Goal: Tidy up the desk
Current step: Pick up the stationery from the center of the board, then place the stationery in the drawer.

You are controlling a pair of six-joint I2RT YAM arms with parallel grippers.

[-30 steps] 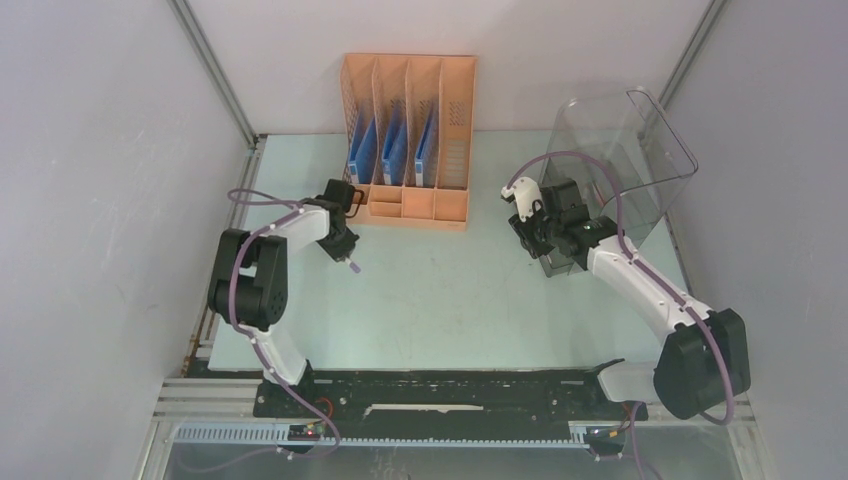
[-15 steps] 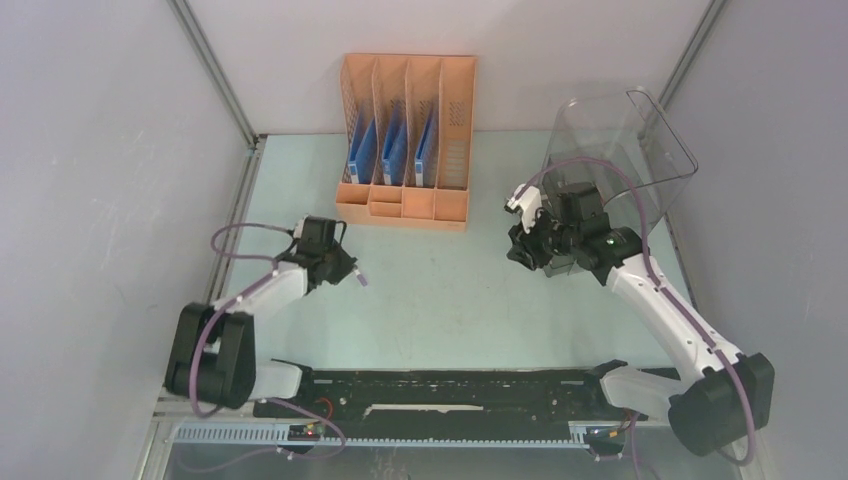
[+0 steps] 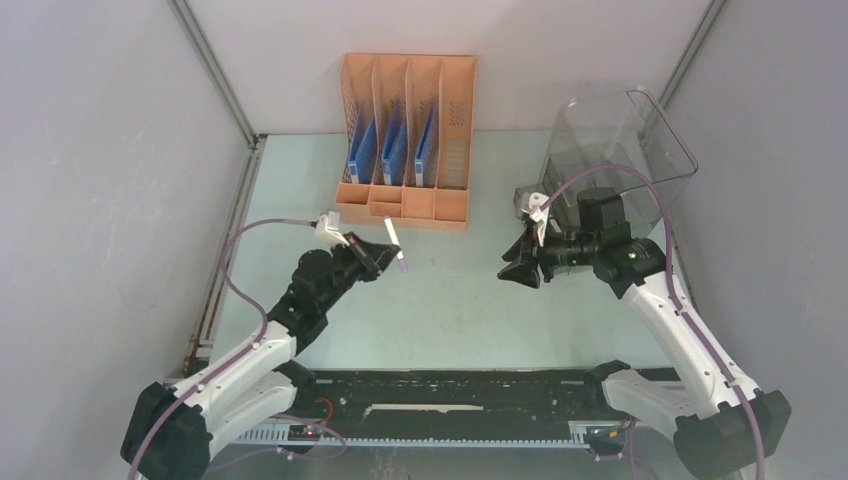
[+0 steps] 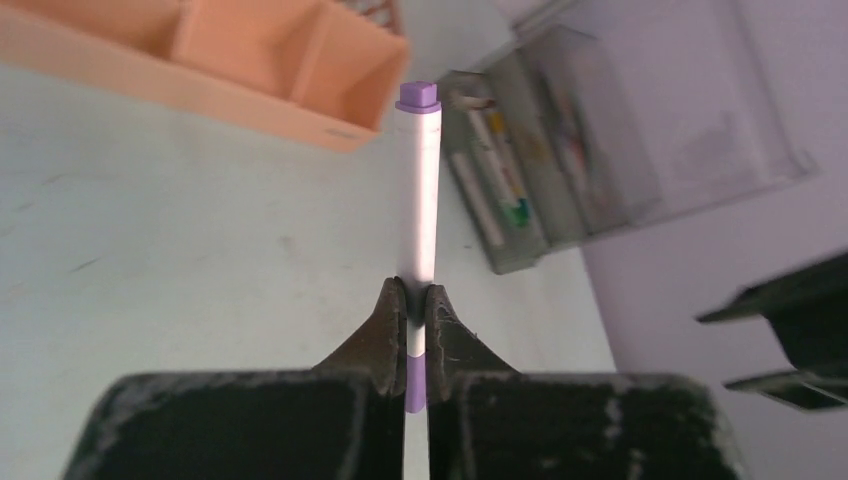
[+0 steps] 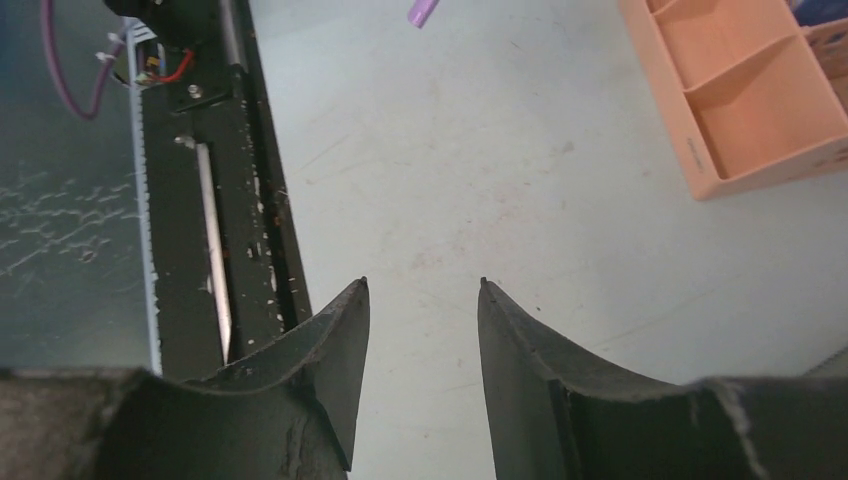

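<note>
A white marker with purple ends (image 3: pixel 393 243) is held above the pale mint desk (image 3: pixel 450 310); my left gripper (image 3: pixel 378 256) is shut on it near its rear end. In the left wrist view the marker (image 4: pixel 418 190) sticks straight out from the left gripper (image 4: pixel 408 298), its purple cap pointing toward the orange rack. My right gripper (image 3: pixel 512 271) hangs open over the desk right of centre, facing left toward the marker. Nothing lies between its fingers in the right wrist view (image 5: pixel 422 286); the marker's purple tip (image 5: pixel 422 12) shows at the top edge.
An orange four-slot file rack (image 3: pixel 407 140) with blue folders (image 3: pixel 385 150) stands at the back centre. The clear smoky bin (image 3: pixel 620 150) sits at the back right, with several markers in its drawer (image 4: pixel 500 190). A black rail (image 3: pixel 440 385) runs along the front edge.
My left arm swung from beside the rack toward the desk's middle, carrying the marker. My right gripper drew back from the bin to the left and opened wider.
</note>
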